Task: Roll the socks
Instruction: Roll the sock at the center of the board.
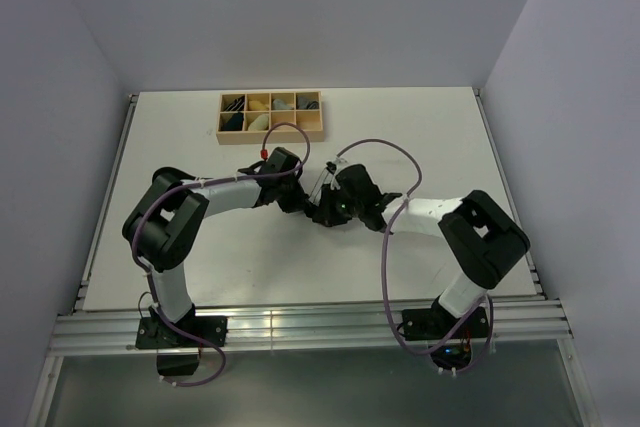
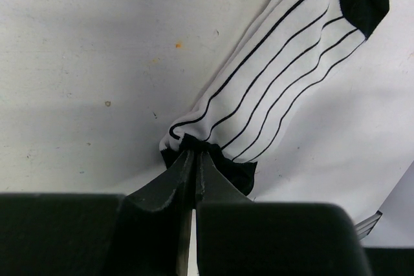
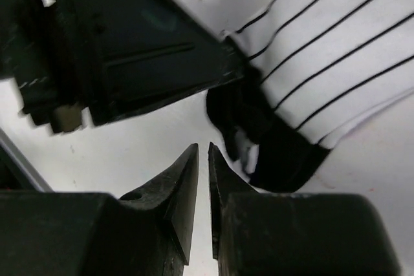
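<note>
The white sock (image 2: 291,75) with thin black stripes lies on the white table, its black toe at the far end. My left gripper (image 2: 194,153) is shut on its bunched black cuff (image 2: 226,166). In the right wrist view the same sock (image 3: 336,63) fills the upper right, and the left gripper's dark fingers (image 3: 149,56) pinch it from the left. My right gripper (image 3: 203,147) hovers just left of the black cuff (image 3: 278,153), its jaws a narrow slit apart with nothing between them. From above, both grippers (image 1: 300,197) (image 1: 325,209) meet at mid-table. The black sock is out of view.
A wooden box (image 1: 270,134) with several compartments, some holding sock rolls, stands at the back of the table (image 1: 450,137). Purple cables (image 1: 385,152) loop over both arms. A metal rail (image 1: 300,322) runs along the near edge.
</note>
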Available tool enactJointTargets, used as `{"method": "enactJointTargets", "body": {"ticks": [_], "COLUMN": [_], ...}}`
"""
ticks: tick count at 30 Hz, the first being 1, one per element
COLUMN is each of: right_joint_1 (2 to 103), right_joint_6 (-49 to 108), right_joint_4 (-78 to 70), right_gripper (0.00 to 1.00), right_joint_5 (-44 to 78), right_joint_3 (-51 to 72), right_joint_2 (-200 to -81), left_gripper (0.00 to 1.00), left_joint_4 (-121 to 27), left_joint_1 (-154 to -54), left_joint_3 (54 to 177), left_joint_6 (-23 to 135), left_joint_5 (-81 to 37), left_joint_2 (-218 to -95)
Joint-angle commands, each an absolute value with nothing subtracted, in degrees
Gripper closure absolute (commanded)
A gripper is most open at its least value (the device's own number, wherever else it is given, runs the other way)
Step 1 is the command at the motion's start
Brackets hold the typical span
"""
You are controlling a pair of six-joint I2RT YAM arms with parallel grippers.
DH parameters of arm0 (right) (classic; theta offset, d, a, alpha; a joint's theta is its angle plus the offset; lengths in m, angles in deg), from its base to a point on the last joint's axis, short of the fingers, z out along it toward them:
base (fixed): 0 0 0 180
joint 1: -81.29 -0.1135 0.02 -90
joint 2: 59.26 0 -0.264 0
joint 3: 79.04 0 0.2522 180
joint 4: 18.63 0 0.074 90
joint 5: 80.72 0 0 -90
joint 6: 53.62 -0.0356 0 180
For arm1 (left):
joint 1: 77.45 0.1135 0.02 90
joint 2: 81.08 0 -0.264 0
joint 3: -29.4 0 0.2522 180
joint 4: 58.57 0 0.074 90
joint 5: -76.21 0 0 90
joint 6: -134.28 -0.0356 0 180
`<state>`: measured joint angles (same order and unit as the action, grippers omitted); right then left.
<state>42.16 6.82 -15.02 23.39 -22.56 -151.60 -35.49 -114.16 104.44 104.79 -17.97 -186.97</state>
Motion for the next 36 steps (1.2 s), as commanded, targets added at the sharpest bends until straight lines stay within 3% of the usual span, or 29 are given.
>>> {"method": "enactJointTargets", "body": {"ticks": [1,16,24,29,36], "right_joint_1": [44.64,48.69,35.7,29.88,26.19], "right_joint_6": [5.0,9.99,26.07,30.83,34.44], "right_joint_4": [-21.92,-15.69,-6.2,-5.31,-5.31], "right_gripper": [0.82,0.82,0.72,0.72,0.74], "right_joint_5": [25.28,22.21,7.89,-0.89,-3.63], "right_joint_3": [-23.26,-26.78,-20.02,-17.82,-15.45], "right_joint_2": [-152.42,-144.19,-141.26,-144.06,-148.9], "left_gripper": [0.91,0.92,0.92,0.92,0.92], "left_joint_4": [-31.28,-30.14,-29.17,-29.08,-28.73], "left_joint_1": [-114.45,-114.54,-114.54,-114.54,-114.54], "left_joint_3": [103.63,103.8,104.77,104.51,104.86], "left_joint_6": [102.11,101.32,100.53,100.18,99.56], "left_joint_5": [-15.1,-15.19,-15.45,-16.07,-16.33], "left_joint_2": [-188.57,-188.22,-188.48,-188.48,-188.66]}}
